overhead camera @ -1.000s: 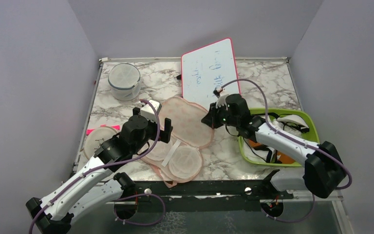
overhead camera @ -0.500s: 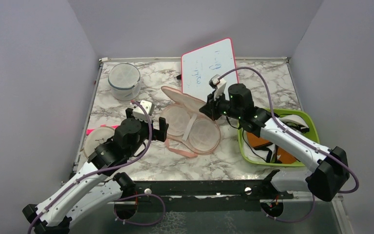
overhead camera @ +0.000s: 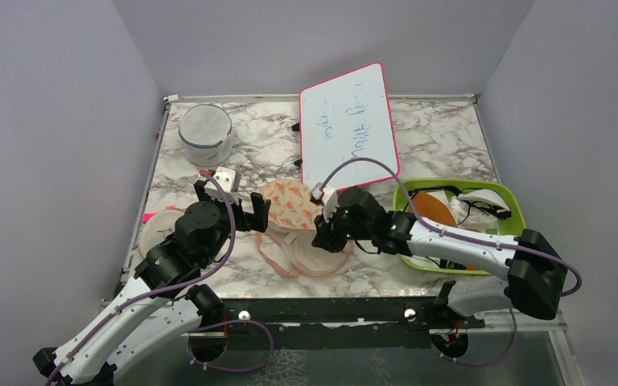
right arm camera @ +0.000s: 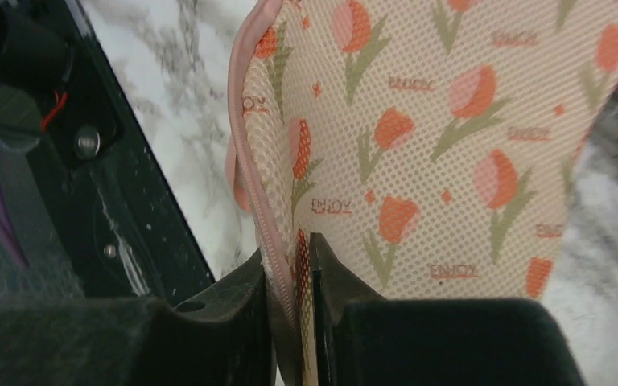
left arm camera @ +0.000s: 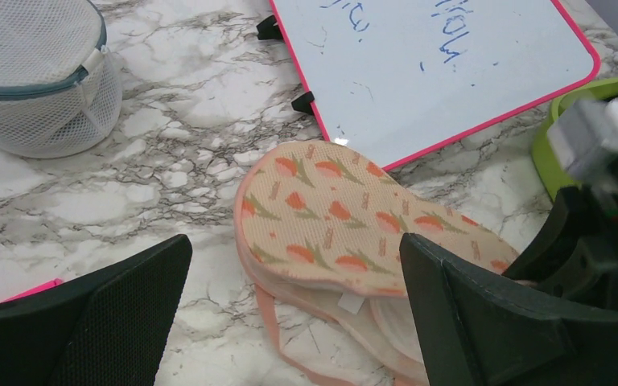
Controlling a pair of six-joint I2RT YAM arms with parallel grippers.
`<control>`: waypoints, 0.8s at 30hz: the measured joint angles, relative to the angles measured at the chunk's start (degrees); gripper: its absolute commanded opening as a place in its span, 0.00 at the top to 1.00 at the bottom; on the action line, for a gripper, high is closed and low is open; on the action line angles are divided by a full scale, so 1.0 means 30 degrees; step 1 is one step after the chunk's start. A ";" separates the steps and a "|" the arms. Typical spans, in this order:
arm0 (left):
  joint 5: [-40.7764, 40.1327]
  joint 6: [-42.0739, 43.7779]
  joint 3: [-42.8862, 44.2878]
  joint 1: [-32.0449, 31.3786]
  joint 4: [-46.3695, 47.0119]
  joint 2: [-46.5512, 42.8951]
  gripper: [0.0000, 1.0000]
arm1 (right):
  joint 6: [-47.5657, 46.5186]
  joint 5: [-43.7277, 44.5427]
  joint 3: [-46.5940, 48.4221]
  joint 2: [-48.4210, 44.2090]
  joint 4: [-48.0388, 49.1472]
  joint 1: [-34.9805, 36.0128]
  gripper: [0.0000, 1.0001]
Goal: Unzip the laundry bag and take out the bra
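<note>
jaws of the right gripper nip the laundry bag by its piped edge, mid-table; hold looks thin, so move slowly. left gripper hangs spread wide just left of it. rust-orange bra seems to lie in the green basket, far right.

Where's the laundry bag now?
In the top view the bag lies mid-table, in front of the whiteboard, left of the bin; the right claw pinches its edge.

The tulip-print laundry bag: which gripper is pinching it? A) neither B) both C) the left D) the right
D: the right gripper is closed on the laundry bag at its zip edge, while the left gripper stands wide open.
</note>
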 measured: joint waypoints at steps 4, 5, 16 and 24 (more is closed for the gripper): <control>-0.0080 -0.0015 -0.0007 0.0000 0.0000 0.0007 0.01 | 0.1515 0.0153 -0.1785 0.0780 0.1129 0.1647 0.66; -0.0095 -0.0029 -0.0007 0.0000 0.0000 0.0007 0.01 | 0.1967 0.0175 -0.2200 0.1086 0.1384 0.2047 0.61; -0.0117 -0.0146 -0.0007 -0.0022 -0.0015 0.0007 0.01 | 0.3781 0.1086 -0.1005 0.2339 0.1399 0.3373 0.20; -0.0124 -0.0153 -0.0007 -0.0036 -0.0029 -0.0015 0.01 | 0.3912 0.2805 0.0066 0.0597 0.0998 0.3359 0.16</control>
